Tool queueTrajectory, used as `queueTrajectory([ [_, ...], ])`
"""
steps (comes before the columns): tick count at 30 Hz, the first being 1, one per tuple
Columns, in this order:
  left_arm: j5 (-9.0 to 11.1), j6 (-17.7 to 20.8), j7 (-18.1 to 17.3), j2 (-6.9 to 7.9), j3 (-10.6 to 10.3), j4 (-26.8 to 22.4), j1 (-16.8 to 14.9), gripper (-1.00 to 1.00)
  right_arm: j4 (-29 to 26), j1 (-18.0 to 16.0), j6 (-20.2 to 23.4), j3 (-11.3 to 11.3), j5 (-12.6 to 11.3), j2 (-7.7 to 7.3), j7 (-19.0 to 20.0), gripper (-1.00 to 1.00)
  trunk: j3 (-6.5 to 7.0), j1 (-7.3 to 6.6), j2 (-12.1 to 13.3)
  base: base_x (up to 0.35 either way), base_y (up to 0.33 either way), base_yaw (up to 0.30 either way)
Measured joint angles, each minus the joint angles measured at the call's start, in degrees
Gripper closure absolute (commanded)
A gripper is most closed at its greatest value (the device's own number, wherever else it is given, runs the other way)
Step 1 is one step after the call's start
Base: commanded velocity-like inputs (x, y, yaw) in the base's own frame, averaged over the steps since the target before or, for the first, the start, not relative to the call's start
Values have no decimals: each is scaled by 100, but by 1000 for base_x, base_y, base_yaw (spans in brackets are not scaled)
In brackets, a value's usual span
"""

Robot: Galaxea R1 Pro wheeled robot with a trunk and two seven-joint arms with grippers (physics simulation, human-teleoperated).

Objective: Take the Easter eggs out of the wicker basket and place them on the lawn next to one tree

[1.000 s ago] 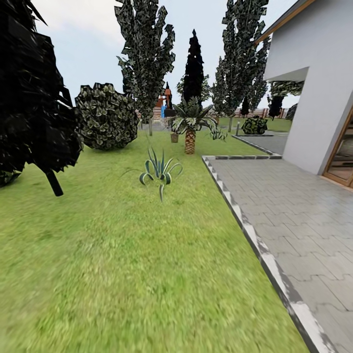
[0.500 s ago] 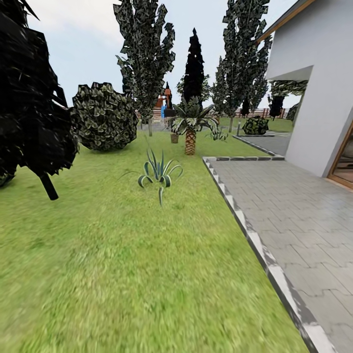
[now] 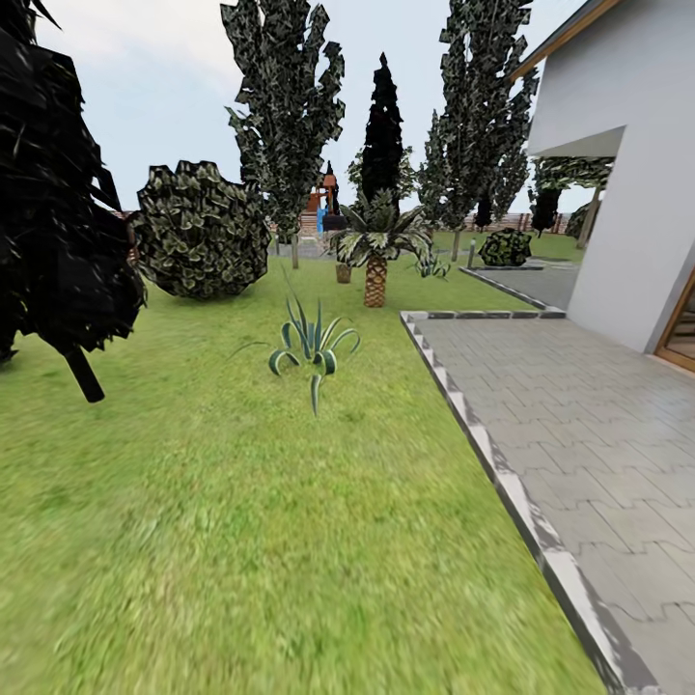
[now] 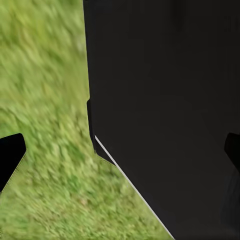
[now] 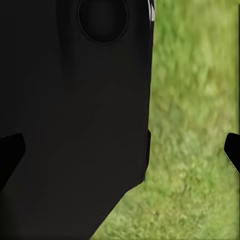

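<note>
Robot rolls over the mottled green lawn (image 3: 241, 541) | risk: clipping the spiky striped agave-like plant (image 3: 309, 346) or drifting onto grey paving (image 3: 598, 425) | left gripper (image 4: 120, 150) and right gripper (image 5: 120, 150) jaws apart, empty | eggs not sighted; basket, slim-trunked trees (image 3: 288, 116) far ahead
</note>
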Motion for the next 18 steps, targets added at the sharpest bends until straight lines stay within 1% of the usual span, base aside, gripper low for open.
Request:
queueTrajectory([
  [18,0,0,0,0,0,0,1,-100,0,-1,0,0,0,0,0,-100,0,0,0,333,0,0],
])
